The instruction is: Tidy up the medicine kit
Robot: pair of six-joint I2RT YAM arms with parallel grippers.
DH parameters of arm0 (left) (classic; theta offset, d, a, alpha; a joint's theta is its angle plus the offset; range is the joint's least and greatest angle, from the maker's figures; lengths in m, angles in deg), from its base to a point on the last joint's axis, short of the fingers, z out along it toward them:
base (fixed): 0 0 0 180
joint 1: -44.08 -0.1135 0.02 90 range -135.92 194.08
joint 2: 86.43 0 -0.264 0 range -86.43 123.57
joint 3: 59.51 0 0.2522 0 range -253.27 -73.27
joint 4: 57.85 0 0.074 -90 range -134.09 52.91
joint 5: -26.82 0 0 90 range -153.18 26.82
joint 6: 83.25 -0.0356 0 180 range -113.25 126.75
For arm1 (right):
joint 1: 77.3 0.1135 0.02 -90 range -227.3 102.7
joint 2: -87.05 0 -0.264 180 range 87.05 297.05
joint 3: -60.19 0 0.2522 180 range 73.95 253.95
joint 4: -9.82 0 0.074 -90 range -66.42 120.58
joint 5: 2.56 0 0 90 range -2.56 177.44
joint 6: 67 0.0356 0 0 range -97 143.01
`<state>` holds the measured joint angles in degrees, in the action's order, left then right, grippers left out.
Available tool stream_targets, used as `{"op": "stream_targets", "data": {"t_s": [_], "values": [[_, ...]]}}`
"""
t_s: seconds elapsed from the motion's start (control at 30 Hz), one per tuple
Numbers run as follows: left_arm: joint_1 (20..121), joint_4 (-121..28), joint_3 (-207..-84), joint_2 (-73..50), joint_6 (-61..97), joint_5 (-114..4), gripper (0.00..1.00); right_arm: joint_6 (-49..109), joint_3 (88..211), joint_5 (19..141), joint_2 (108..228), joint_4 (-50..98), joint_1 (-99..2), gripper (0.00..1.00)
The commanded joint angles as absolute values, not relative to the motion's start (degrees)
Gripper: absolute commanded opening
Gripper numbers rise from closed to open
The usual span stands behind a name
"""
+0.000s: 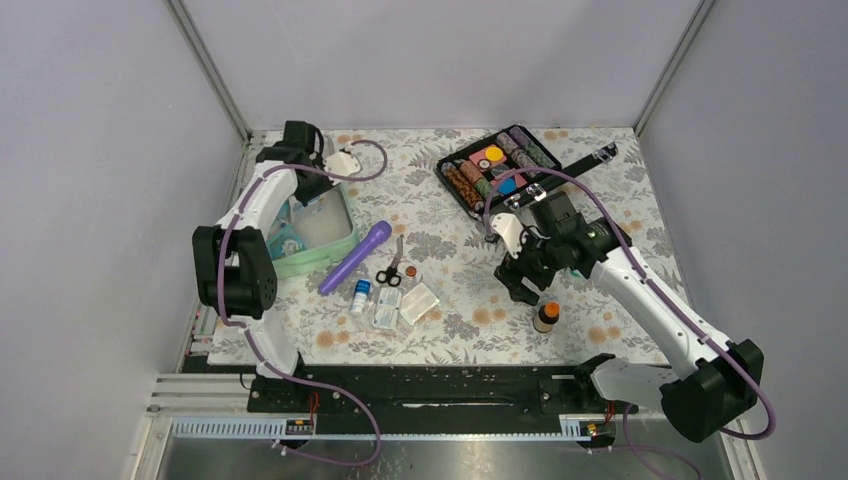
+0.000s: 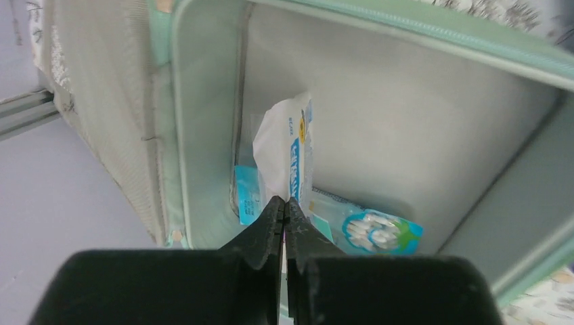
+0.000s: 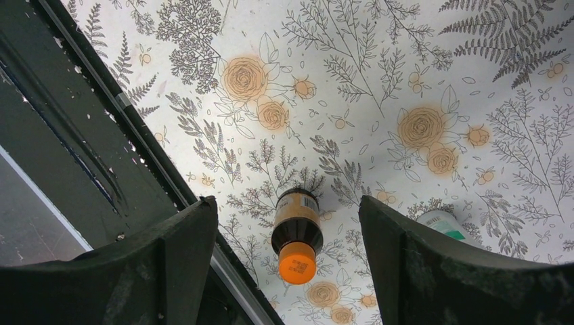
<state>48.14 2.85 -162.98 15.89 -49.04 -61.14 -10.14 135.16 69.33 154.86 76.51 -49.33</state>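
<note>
Nearest the bases, the right claw (image 3: pixel 286 206) is hanging with its jaws wide apart near an orange-capped bottle (image 3: pixel 296 233). The bottle is standing upright on the floral worktop (image 1: pixel 600 200) nearer the bases and a little to the claw's right, framed between the two jaws, but a straight drop does not look enough to catch it. The medicine kit (image 1: pixel 330 228) is lying open well away to the left and farther back. There the left claw (image 2: pixel 285 206) is reaching inside, jaws pressed together beside a white packet (image 2: pixel 288 145); whether it is pinching that, I cannot tell.
</note>
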Motion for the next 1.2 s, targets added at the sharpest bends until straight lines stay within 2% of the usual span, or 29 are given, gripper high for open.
{"op": "stream_targets", "data": {"t_s": [0.0, 0.1, 0.33, 0.93, 1.03, 1.1, 1.17], "values": [[48.63, -8.13, -156.52, 15.42, -56.52, -68.39, 0.00, -9.25, 134.49, 68.43, 152.01, 75.66, -49.70, 0.83], [48.58, -13.65, -150.01, 13.73, -59.50, -70.38, 0.00, -9.17, 133.69, 68.77, 151.29, 75.62, -49.70, 0.83], [48.12, -6.18, -146.79, 12.91, -59.76, -65.56, 0.00, -9.05, 133.20, 68.32, 151.62, 75.01, -49.72, 0.83], [46.37, -8.72, -154.07, 23.47, -61.69, -68.60, 0.00, -9.11, 133.36, 70.00, 151.34, 75.12, -49.70, 0.84], [46.32, -8.38, -154.65, 24.05, -61.25, -69.28, 0.10, -9.24, 133.36, 70.40, 151.38, 75.24, -49.66, 0.84], [46.15, -7.52, -154.76, 23.90, -60.56, -69.45, 0.25, -9.36, 133.45, 70.47, 151.35, 75.38, -49.70, 0.84], [45.90, -7.05, -154.39, 23.04, -59.75, -69.55, 0.35, -9.44, 133.40, 70.57, 151.36, 75.35, -49.70, 0.84]]}}
